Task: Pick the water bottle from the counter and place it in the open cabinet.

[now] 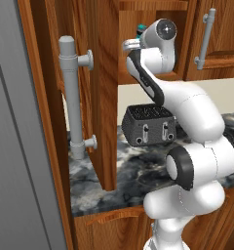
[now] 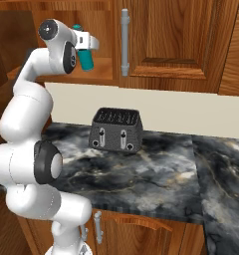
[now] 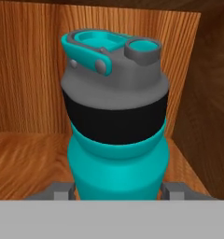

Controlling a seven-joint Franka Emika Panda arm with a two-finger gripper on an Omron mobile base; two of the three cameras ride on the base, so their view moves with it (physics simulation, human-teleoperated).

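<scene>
From my left base camera I see the cabinet door (image 1: 102,97) swung out to the left of the hand, its silver bar handle (image 1: 70,97) nearer me still. The arm reaches up past the toaster (image 1: 149,124), which sits well below the hand on the narrow marble top (image 1: 119,171). The gripper (image 1: 136,39) is up at the mouth of the open cabinet (image 1: 153,14); just a sliver of teal shows above it there.

From the right base camera the water bottle (image 2: 85,59) hangs between the jaws of the gripper (image 2: 87,46), cap end up, body dropping below the hand in front of the cabinet's lower edge (image 2: 99,74). A second silver handle (image 2: 124,42) stands just to the hand's right on a closed door (image 2: 181,40).

Along the hand camera, the bottle (image 3: 116,135) sits square ahead, fingers (image 3: 58,191) pressed on both its sides low down – jaws clamped on it. Wooden shelf floor (image 3: 25,163) lies below and beyond the bottle, back wall (image 3: 30,70) behind it, side wall (image 3: 207,102) close on the right
</scene>
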